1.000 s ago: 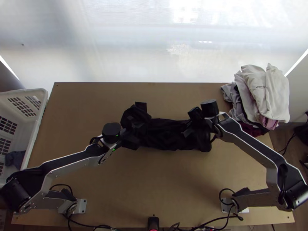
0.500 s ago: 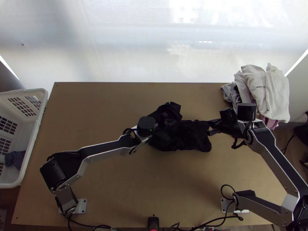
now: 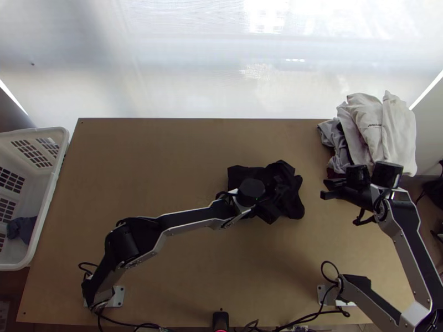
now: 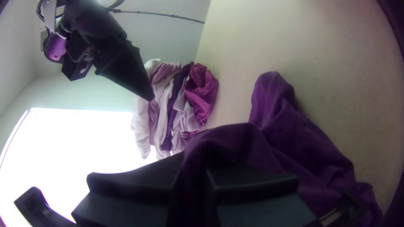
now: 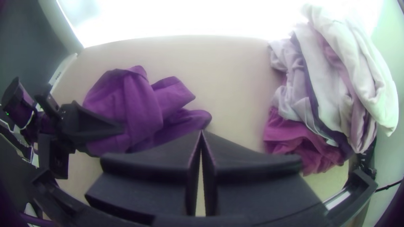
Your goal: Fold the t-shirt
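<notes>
Table [image 3: 166, 144]: smooth light wood before you.
Clothes pile [image 3: 398, 130]: mostly pale, layered, at your far right corner.
T-shirt [image 3: 290, 205]: dark cloth, bunched and rumpled, right of your table's middle.
Left gripper [image 3: 279, 189]: you have T-shirt cloth clamped between flat fingers.
Right gripper [image 3: 325, 190]: you have it closed, fingertips meeting.

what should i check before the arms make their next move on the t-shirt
1. Left tool gripping the t-shirt: ok, cloth is between its fingers.
2. Right tool clear of the cloth: ok.
3. Right tool open for a grab: not ok, its fingertips meet.
4. Shirt flat and neatly folded: not ok, bunched.
5. Shirt apart from the clothes pile: ok, bare table between.
6. Sleeves tucked in: cannot tell.
</notes>
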You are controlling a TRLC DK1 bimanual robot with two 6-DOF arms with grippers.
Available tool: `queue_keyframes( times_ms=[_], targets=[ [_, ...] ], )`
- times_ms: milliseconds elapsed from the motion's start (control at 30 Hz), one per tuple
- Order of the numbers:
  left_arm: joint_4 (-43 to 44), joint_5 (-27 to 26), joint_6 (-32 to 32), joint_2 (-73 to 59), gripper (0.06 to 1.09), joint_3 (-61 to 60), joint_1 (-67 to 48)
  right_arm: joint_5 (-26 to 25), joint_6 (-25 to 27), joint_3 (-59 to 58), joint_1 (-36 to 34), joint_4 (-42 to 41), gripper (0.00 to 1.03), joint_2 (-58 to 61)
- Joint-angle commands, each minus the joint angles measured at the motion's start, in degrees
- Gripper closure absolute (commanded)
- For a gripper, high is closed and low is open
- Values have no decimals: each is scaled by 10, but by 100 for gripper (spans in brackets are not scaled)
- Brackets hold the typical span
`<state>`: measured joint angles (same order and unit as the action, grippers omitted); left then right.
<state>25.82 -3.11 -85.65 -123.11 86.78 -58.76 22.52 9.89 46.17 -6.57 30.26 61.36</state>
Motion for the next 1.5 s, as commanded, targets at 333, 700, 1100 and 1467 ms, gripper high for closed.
queue_keyframes(
  times_ms=[333, 700, 1100, 1467],
  targets=[
    [43, 29, -27, -156, 10, 170, -33, 8, 2, -23, -54, 20, 100, -41],
    [43, 43, -29, -171, 10, 269, -28, 13, 0, -25, -64, 38, 100, -57],
    [34, 35, 58, -60, 10, 72, -27, 23, -33, -50, 1, 38, 100, -78],
    [28, 63, 87, -58, 10, 59, -26, 24, -23, -47, 75, 41, 100, -70]
  ],
)
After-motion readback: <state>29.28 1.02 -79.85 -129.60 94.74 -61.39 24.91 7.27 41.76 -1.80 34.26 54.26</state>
